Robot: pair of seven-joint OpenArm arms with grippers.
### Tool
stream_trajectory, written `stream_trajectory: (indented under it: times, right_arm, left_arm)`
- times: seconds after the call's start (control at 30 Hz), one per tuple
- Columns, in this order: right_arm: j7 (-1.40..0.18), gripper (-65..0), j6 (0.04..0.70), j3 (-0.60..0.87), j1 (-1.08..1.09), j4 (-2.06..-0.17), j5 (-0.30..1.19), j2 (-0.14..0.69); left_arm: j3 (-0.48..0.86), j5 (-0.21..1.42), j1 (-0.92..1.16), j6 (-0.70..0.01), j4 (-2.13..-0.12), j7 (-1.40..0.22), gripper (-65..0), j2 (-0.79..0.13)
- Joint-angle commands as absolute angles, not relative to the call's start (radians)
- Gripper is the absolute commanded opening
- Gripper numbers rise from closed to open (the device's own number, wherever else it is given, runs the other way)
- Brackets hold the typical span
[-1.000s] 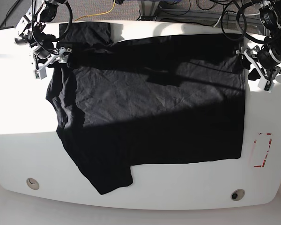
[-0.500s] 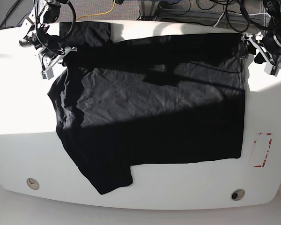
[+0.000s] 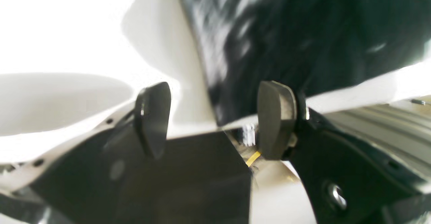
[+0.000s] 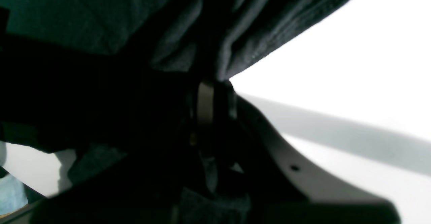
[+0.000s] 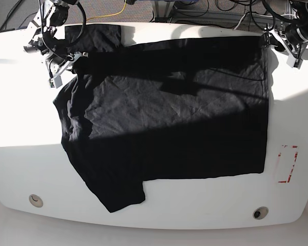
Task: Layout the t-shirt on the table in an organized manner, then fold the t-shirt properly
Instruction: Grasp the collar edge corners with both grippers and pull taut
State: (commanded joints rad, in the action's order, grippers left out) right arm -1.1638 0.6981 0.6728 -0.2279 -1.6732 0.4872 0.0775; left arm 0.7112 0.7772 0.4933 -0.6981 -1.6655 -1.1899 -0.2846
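The black t-shirt (image 5: 169, 118) lies spread flat on the white table (image 5: 25, 154), with one sleeve at the near left and the other at the far left. My right gripper (image 5: 65, 66) is at the shirt's far left shoulder. The right wrist view shows this gripper (image 4: 206, 97) shut on a bunched fold of the t-shirt (image 4: 235, 32). My left gripper (image 5: 278, 47) hovers at the far right corner of the shirt. In the left wrist view it (image 3: 215, 119) is open, and the t-shirt's corner (image 3: 286, 42) lies on the table beyond its fingers (image 3: 153, 119).
A red dashed rectangle (image 5: 286, 164) marks the table to the right of the shirt. Two small round holes (image 5: 36, 200) (image 5: 260, 212) sit near the front edge. Cables (image 5: 118, 10) and frame parts crowd the floor behind the table's far edge.
My left gripper has moved back toward the table's far edge, away from the shirt's right side. My right gripper has shifted slightly right with the shoulder fabric.
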Motion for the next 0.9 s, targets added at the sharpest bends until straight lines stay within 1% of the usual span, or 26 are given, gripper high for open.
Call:
stream_trajectory:
  times: [0.2,0.5,0.73,0.77,0.8,0.9]
  right_arm:
    - [-1.162,-64.2,0.698,0.674,-0.228,-1.673,0.487,0.077]
    - [-1.162,-64.2,0.698,0.674,-0.228,-1.673,0.492,0.073]
    - [-1.162,-64.2,0.698,0.674,-0.226,-1.673,0.493,0.073]
    - [-1.162,-64.2,0.698,0.674,-0.226,-1.673,0.493,0.073]
    - [-1.162,-64.2,0.698,0.674,-0.226,-1.673,0.493,0.073]
    - [-1.162,-64.2,0.698,0.674,-0.226,-1.673,0.493,0.073]
  left_arm:
    - [0.699,0.777,0.493,-0.698,-1.652,-1.188,-26.7,-0.285]
    - [0.567,0.776,0.493,-0.698,-1.649,-1.188,-26.8,-0.282]
    - [0.544,0.777,0.510,-0.698,-1.653,-1.190,-27.6,-0.280]
    - [0.544,0.779,0.510,-0.698,-1.655,-1.190,-29.0,-0.280]
    - [0.544,0.779,0.510,-0.698,-1.655,-1.190,-32.4,-0.280]
    - [0.542,0.777,0.509,-0.698,-1.655,-1.190,-44.6,-0.283]
